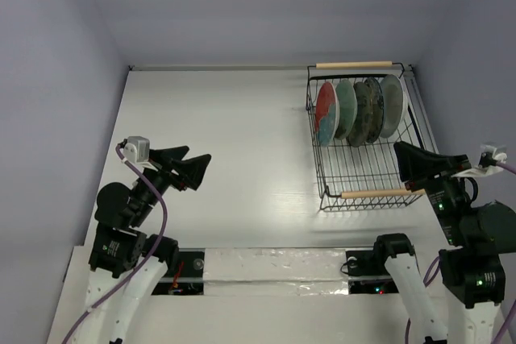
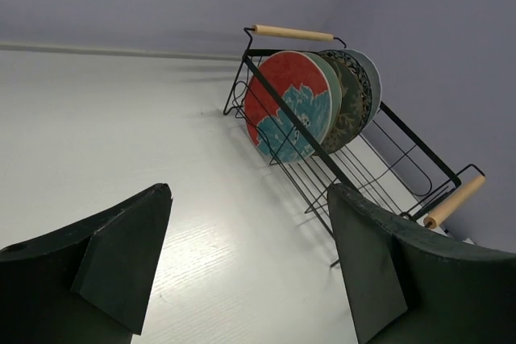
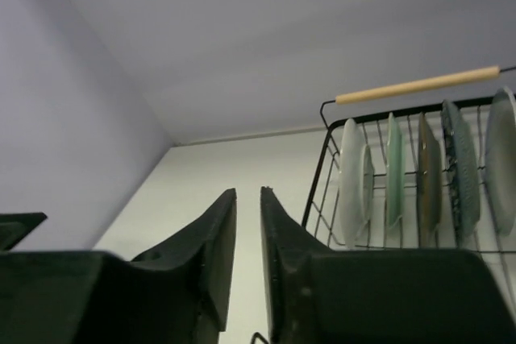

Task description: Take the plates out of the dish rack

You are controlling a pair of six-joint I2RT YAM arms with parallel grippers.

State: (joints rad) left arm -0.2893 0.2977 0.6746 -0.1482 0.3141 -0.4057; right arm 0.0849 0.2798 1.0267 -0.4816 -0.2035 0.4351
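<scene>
First, in the top external view, the dish rack [image 1: 367, 175] sits at the far right of the table [image 1: 226, 134]. Its long axis runs near to far, and its 2 wooden handles [image 1: 355, 64] cross the short ends. The 5 plates [image 1: 359, 110] stand on edge in its far half, in a row from left to right, faces turned leftward. The left gripper [image 1: 199, 153] is well apart from the rack, to its left, spread wide and empty. The right gripper [image 1: 401, 151] hangs over the rack's near right corner.

In the left wrist view, the 2 fingers [image 2: 121, 255] stand wide apart with only bare table between them. The rack lies ahead and to the right, with the red-and-blue plate [image 2: 290, 106] foremost.

In the right wrist view, the fingers [image 3: 210, 231] stand narrow, with a slim gap and nothing in it. The plates appear edge-on, ahead and right of the tips.
</scene>
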